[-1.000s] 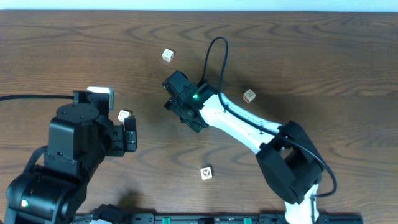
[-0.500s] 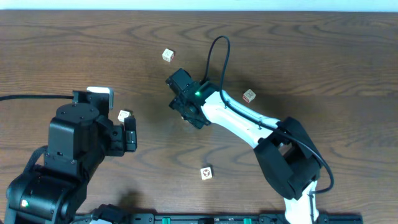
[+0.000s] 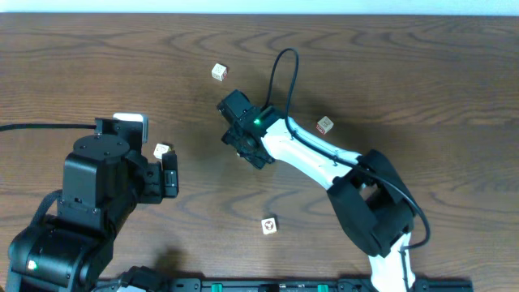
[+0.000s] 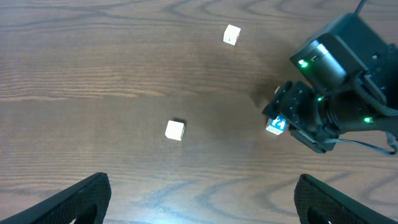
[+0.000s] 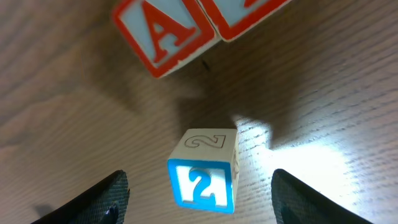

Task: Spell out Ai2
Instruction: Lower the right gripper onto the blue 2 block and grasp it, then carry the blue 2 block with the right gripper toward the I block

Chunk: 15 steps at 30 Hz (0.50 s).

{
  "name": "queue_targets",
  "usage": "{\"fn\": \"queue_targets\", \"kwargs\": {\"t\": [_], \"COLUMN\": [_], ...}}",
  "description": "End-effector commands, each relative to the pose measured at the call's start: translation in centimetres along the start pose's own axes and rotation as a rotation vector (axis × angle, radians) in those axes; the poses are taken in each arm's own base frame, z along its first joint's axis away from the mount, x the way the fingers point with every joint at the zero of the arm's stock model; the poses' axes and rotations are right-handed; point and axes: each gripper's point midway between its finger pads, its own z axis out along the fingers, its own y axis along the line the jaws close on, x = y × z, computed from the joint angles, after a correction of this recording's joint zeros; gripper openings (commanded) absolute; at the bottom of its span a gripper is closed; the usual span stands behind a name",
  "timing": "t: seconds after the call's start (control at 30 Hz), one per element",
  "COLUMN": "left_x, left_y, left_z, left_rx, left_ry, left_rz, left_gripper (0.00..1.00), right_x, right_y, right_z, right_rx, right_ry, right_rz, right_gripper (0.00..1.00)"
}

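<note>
In the right wrist view a wooden block with a blue 2 (image 5: pixel 202 177) stands on the table between the spread fingers of my right gripper (image 5: pixel 198 199), which is open and not touching it. Just beyond lie a red A block (image 5: pixel 165 34) and a second red-edged block (image 5: pixel 245 15), side by side and touching. In the overhead view my right gripper (image 3: pixel 246 139) covers these blocks at the table's middle. The left wrist view shows the blue block (image 4: pixel 277 125) under that gripper. My left gripper (image 4: pixel 199 202) is open and empty.
Loose blocks lie at the far middle (image 3: pixel 219 72), right of the right arm (image 3: pixel 324 125), beside the left arm (image 3: pixel 162 151) and near the front (image 3: pixel 268 225). The right arm's cable (image 3: pixel 280 69) loops above the table.
My right gripper shifted slightly to the right a second ago and has since stayed still. The left arm and the loose blocks have not moved.
</note>
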Motion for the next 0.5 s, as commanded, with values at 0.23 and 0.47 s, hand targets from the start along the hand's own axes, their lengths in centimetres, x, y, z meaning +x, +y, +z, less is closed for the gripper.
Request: {"fn": "queue_targets", "kwargs": {"t": [0.23, 0.47], "left_x": [-0.4, -0.32], "left_y": [0.79, 0.8], "left_z": [-0.37, -0.36], "left_rx": [-0.042, -0.043], "left_ry": [-0.017, -0.014], "left_rz": [0.0, 0.001], "left_gripper": [0.95, 0.95], "right_x": [0.03, 0.05], "right_y": [-0.24, -0.24], "right_z": [1.27, 1.26], "right_rx": [0.02, 0.02], "right_ry": [0.014, 0.015], "right_rz": [0.001, 0.001], "right_gripper": [0.52, 0.34]}}
